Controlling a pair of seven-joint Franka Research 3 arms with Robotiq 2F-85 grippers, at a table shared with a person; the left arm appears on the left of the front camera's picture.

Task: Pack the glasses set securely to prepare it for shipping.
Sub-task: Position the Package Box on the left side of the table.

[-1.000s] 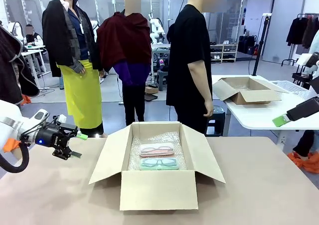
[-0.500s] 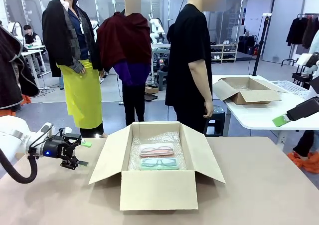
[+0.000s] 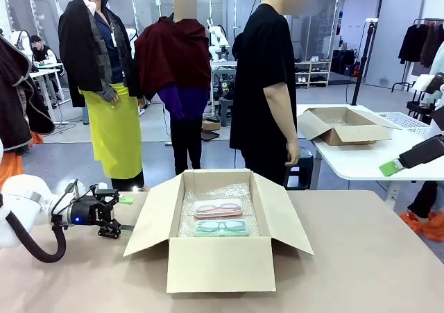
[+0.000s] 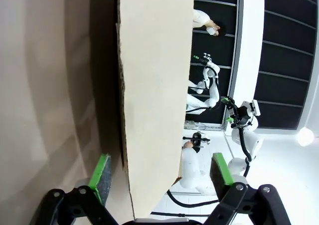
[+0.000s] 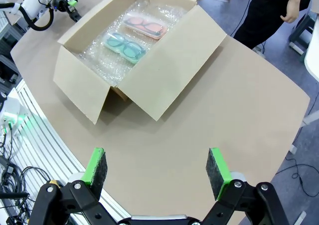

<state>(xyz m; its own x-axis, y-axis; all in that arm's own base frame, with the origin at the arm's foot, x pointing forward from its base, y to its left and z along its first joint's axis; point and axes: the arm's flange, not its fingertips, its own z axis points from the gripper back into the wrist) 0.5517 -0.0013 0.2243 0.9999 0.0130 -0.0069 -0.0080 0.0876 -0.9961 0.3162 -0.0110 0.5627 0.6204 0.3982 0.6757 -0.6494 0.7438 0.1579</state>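
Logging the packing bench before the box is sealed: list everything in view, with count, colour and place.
table: one, tan, across the foreground
cardboard box: one, brown, flaps open, mid-table
bubble wrap: one sheet, clear, lining the box floor
pink case: one, see-through, in the box, far side
mint green case: one, see-through, beside the pink one, near side
second box: one, brown, open, on the white side table, far right
people: several, one in a black top at the far edge
left gripper: black, green pads, open, straddling the box's left flap
right gripper: open, empty, high over the table
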